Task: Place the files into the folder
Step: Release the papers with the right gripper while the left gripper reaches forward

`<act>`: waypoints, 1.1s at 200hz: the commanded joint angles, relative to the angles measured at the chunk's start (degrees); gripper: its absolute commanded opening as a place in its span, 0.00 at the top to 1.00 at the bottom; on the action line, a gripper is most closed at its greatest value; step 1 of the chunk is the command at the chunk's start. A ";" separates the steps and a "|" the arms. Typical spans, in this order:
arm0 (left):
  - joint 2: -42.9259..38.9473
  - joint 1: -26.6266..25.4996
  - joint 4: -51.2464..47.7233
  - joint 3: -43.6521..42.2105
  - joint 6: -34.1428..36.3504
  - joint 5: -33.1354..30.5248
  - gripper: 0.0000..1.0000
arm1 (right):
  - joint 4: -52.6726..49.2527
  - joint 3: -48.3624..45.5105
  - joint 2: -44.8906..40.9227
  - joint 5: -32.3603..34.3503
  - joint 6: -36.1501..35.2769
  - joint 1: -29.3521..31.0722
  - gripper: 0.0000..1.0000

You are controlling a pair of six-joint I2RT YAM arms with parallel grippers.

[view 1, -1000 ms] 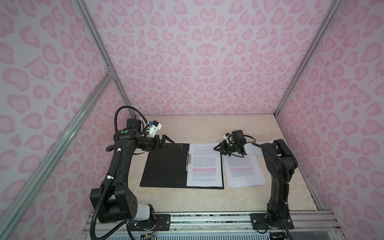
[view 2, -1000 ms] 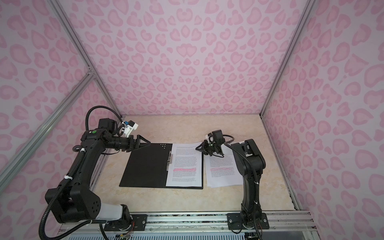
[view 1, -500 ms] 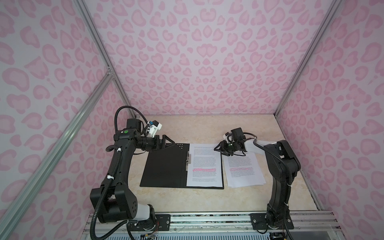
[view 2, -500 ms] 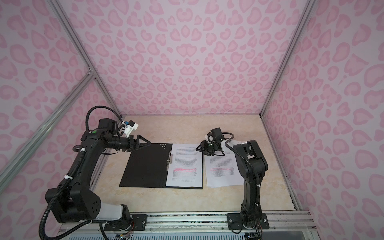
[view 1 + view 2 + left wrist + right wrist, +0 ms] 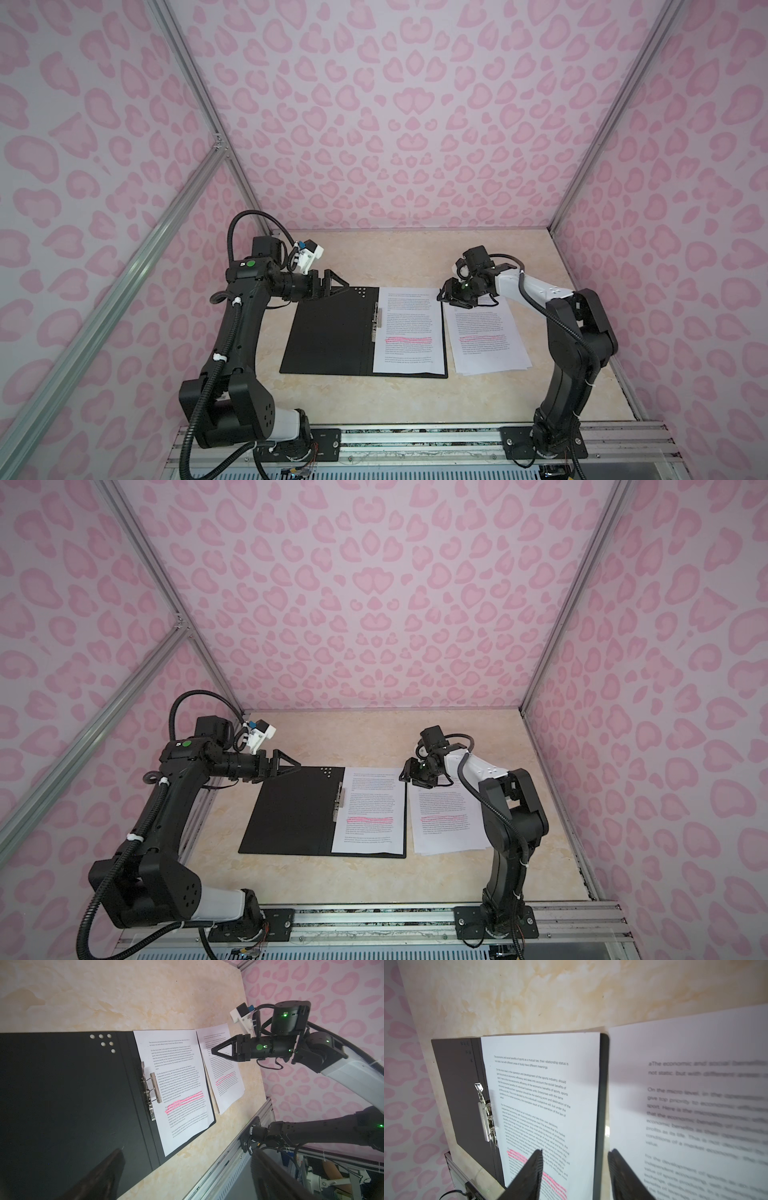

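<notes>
In both top views the folder (image 5: 328,332) lies open and flat on the counter (image 5: 415,257), black inside facing up. One printed sheet (image 5: 409,328) sits on its right half. The loose sheets (image 5: 486,336) are stacked on the counter just beside the folder's right edge. The left end effector (image 5: 343,286) is at the folder's far left corner. The right end effector (image 5: 442,296) is over the far end of the stack, by the folder's edge.

Left wrist view: the fingers (image 5: 104,1176) are spread wide with nothing between them, black cover underneath. The metal clip (image 5: 152,1088) runs along the spine at the sheet's inner edge; can't tell if it's pressing on the paper.

Right wrist view: the fingers (image 5: 529,1174) are apart too, holding nothing. Between them are the filed page, the folder's right edge (image 5: 601,1095) and a strip of counter, with the stack's blurry top page right next to that.
</notes>
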 commanded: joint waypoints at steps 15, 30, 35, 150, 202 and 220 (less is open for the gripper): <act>-1.85 -0.89 -1.09 0.37 2.45 -1.30 0.02 | -6.08 -4.72 -8.48 13.40 -3.02 -1.08 0.45; -2.28 -2.23 -1.93 0.31 4.26 -2.65 0.02 | -7.31 -7.67 -11.12 16.31 -2.93 -2.87 0.44; -2.50 -2.79 -2.22 0.17 4.93 -3.25 0.02 | -7.74 -8.68 -11.84 17.26 -3.01 -3.44 0.43; -1.55 -21.00 -1.74 -3.85 6.23 -9.22 0.02 | -1.09 -22.19 -14.16 20.14 -3.20 -20.34 0.38; 2.07 -25.04 -0.42 -3.22 3.84 -8.44 0.02 | -0.58 -23.07 -10.95 19.70 -5.04 -22.67 0.38; 1.96 -25.48 -0.53 -3.64 4.25 -9.24 0.02 | -0.39 -23.22 -10.43 19.35 -5.89 -23.09 0.39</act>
